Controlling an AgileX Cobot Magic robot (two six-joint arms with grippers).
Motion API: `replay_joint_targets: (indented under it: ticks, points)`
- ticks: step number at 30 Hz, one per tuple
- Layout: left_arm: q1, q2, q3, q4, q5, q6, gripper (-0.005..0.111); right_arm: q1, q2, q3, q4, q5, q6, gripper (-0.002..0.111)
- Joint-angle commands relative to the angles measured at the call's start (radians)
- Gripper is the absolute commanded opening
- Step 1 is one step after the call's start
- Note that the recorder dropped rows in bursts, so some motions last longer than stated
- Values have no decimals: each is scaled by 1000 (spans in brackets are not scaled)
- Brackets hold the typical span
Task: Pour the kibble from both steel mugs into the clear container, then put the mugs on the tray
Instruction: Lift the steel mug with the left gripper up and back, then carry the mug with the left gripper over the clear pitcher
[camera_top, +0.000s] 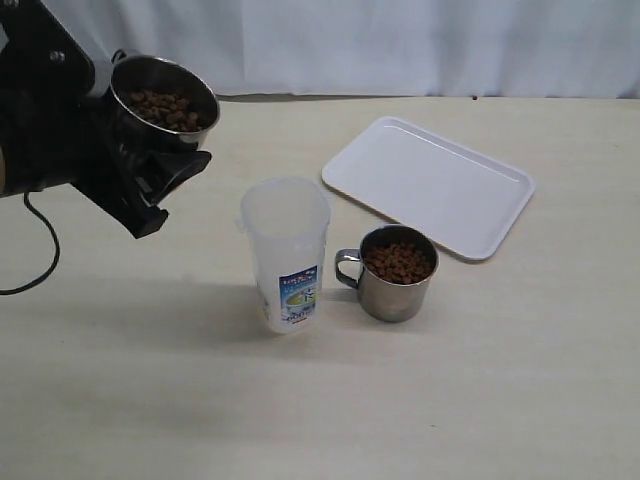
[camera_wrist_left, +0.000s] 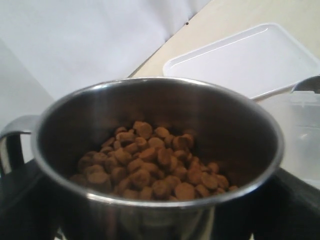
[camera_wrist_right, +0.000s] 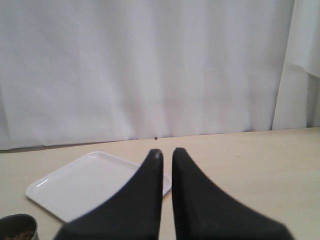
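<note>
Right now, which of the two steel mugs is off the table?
The raised mug, up in the air left of the jar. The other mug stands on the table beside the jar.

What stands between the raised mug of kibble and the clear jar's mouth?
Nothing visible does. The raised mug hangs above and to the left of the jar in the exterior view, with only open air between them.
</note>
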Motion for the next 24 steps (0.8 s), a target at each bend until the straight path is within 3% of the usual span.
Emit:
replay_joint_targets:
  ticks: [1,7,24]
  points:
    - [-9,-10,1,17,-52,21,0,2,-4,3,0,-1,-8,5]
    - [-9,-10,1,241,-88,26,0,2,-4,3,0,-1,-8,5]
    - [-9,-10,0,246,-48,88,0,2,-4,3,0,-1,-8,5]
